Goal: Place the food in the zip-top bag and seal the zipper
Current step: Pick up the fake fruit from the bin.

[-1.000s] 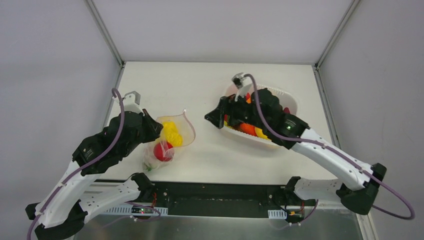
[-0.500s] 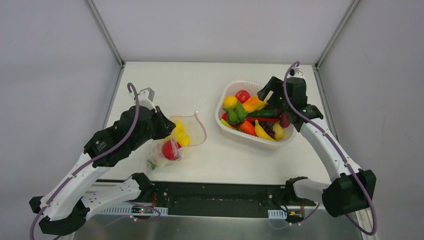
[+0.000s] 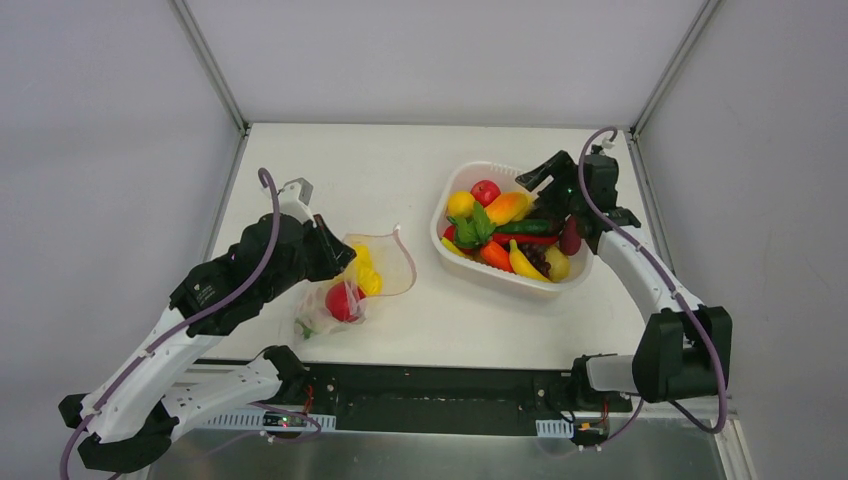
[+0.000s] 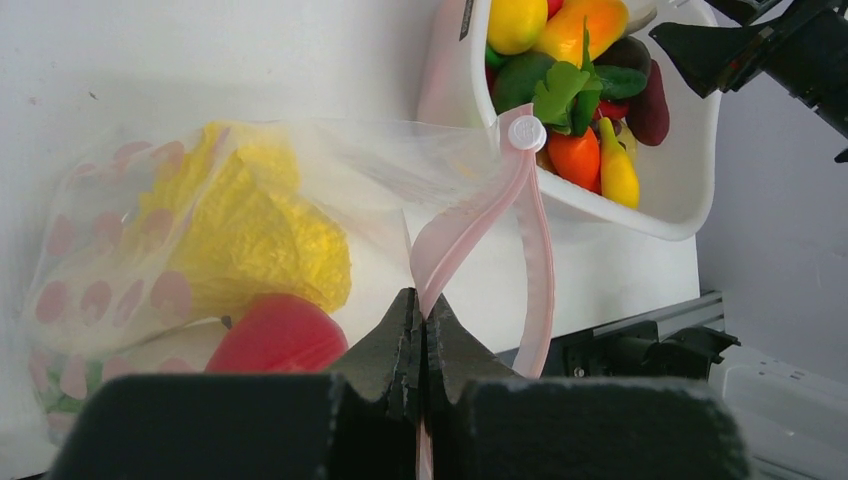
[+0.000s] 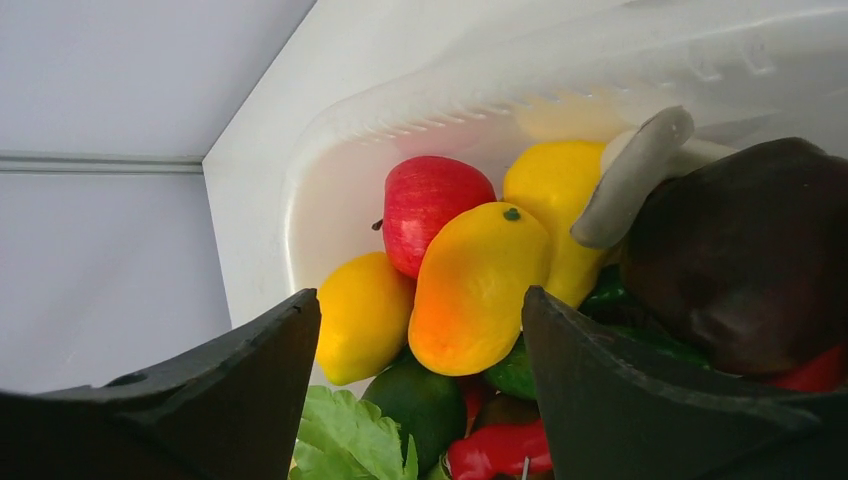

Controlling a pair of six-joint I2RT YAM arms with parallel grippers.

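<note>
**Landmark:** one white basket (image 3: 503, 277), standing on the table (image 3: 350, 170).

**Basket contents:** at least ten pieces of the food. Those that can be told apart are:
- one red apple (image 3: 486, 191)
- one yellow lemon (image 3: 460, 203)
- one orange-yellow mango (image 3: 508, 207)
- one leafy green piece (image 3: 478, 225)
- one dark green cucumber (image 3: 530, 227)
- one orange carrot (image 3: 495, 255)
- one yellow banana (image 3: 522, 265)
- one dark purple piece (image 3: 570, 238)

The exact total cannot be told, as the pieces overlap.

**Zip-top bag:** one zip-top bag (image 3: 385, 268) lies to the left of the basket, apart from it, with its mouth gaping toward the basket. It holds:
- one red piece (image 3: 340, 300)
- one yellow piece (image 3: 362, 272)
- a green scrap at the end farthest from the basket

**Zipper:** the zipper (image 4: 470, 225) curls upward. One white slider tab (image 4: 526, 132) sits at its end.

**Left gripper:** the left gripper (image 4: 421, 312) is on the side of the bag away from the basket. Its two fingers are pressed together, pinching the pink zipper strip.

**Right gripper:** the right gripper (image 5: 415, 300) hangs over the basket's back right corner. Its two fingers are spread apart and hold nothing. The mango lies below the gap between them.
</note>
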